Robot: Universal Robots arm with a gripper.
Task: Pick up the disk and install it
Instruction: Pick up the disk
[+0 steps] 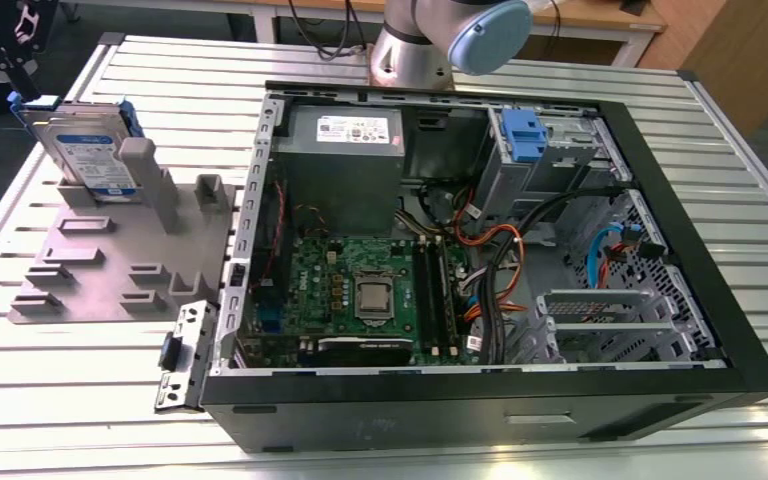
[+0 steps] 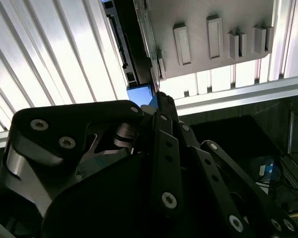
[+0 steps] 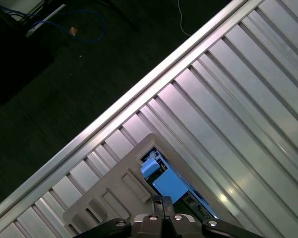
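Disk [image 1: 91, 150] stands upright in its grey rack [image 1: 91, 280], ten o'clock from the case [image 1: 491, 400], seemingly for easy grabbing; hand [image 3: 162, 199] hovers above, pressed together.

1. In the exterior view the arm [image 1: 415, 45] stands at the far side of the scene, a silver column topped by a blue-grey joint cap [image 1: 488, 30].
2. The end effector [image 3: 162, 202] is black. Both wrist views show bolted linkage bars running to its tip.
3. Its two fingers [image 3: 158, 210] are pressed together with no gap between them, pointing downward.
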